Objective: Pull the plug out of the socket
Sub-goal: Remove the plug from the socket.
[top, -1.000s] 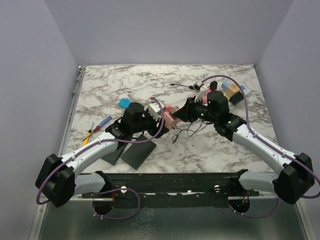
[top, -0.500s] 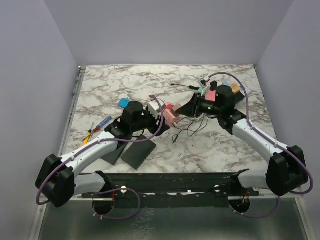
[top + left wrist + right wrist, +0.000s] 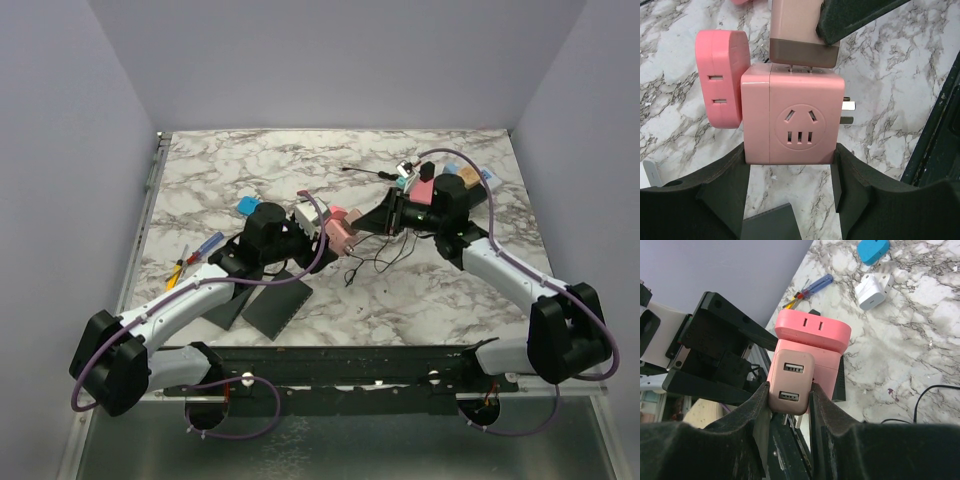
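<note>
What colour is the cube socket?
The cube socket is pink; clearest in the left wrist view.

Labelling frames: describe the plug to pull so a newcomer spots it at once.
In the middle of the marble table, a pink cube socket sits in the left claw. The plug sticks out of one face, pinched by the right claw. Unlike the bright pink socket, it is dull tan-pink with two USB ports.

Right arm (image 3: 505, 272) drawn back, plug (image 3: 795, 30) partly out
</note>
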Controlling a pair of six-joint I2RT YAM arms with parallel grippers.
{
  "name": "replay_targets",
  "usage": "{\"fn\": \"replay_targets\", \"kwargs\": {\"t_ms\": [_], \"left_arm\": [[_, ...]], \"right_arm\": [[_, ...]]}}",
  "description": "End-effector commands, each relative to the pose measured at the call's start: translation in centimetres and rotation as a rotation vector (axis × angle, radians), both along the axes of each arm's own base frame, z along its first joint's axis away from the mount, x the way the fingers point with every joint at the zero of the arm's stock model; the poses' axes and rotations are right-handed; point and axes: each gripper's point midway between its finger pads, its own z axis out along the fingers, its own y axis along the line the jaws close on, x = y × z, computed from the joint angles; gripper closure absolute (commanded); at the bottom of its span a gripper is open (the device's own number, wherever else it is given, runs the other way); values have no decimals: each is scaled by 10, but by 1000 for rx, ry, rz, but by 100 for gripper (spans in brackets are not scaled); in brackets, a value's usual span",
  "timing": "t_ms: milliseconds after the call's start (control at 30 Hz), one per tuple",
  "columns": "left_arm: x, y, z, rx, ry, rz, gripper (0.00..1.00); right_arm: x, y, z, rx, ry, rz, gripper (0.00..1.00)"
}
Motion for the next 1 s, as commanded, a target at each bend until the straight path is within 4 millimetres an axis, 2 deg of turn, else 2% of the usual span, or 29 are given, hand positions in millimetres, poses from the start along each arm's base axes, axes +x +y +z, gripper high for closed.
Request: {"fn": "replay_targets", "kwargs": {"t_ms": [0,167,400,533,700,967], "left_arm": [[36,24,2,24,-25,195,100],[39,26,-3,44,-18,213,100],[41,27,-8,56,-7,225,100],[42,27,-7,55,-10,228,100],[42,29,-6,56,-14,233,100],[43,30,-7,61,-15,240,100]], "right_arm": [[-39,5,26,-7,-84,185,100],[-31,-1,22,-62,-115,99,100],[-42,12,35,-66,-200,102,100],[-39,19,28,-152,-223,75,100],[-40,27,9,-263,-200,72,100],[-39,29,10,-257,-182,56,100]]}}
